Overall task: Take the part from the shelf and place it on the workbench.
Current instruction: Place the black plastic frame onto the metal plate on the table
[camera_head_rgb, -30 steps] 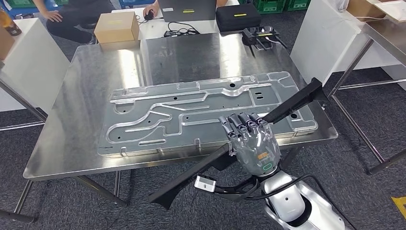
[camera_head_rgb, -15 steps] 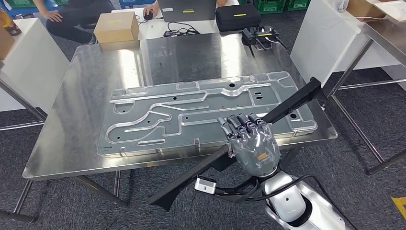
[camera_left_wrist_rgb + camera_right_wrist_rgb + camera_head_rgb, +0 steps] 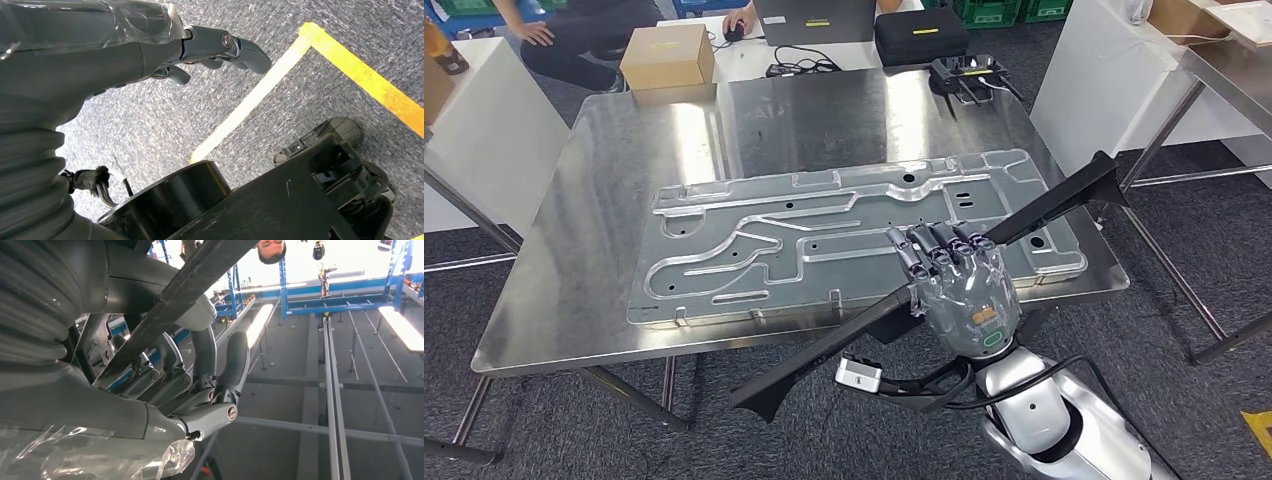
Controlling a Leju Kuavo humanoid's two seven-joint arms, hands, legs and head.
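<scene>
— Stainless steel, is that the workbench [image 3: 574,250] top?

— Yes, a bare steel sheet on thin metal legs, with bright glare streaks across it. A large stamped metal panel [image 3: 824,240] with raised channels lies flat on it and covers most of the near half.

— Where is the part?

— The long black bar [image 3: 1064,200] is in the right hand [image 3: 959,290], whose fingers are wrapped around its middle. It slants from low on the robot's left, over the floor in front of the bench, up to the right, where its far end hangs over the bench's right corner. In the right wrist view the bar [image 3: 170,305] crosses the palm with the fingers [image 3: 235,360] curled round it.

— And the left hand?

— The left hand [image 3: 150,50] hangs over the floor, holding nothing, fingers loosely bent and apart.

— What lies beyond the bench?

— A cardboard box [image 3: 669,55], a laptop [image 3: 814,20], a black case [image 3: 921,35] with a yellow label, and a tangle of cables on a white table touching the far edge. A person's hand [image 3: 739,25] rests on a mouse there. White tables stand on either side.

— The floor?

— Dark grey carpet [image 3: 544,420]. The left wrist view shows a yellow line [image 3: 350,65] marked on it.
</scene>
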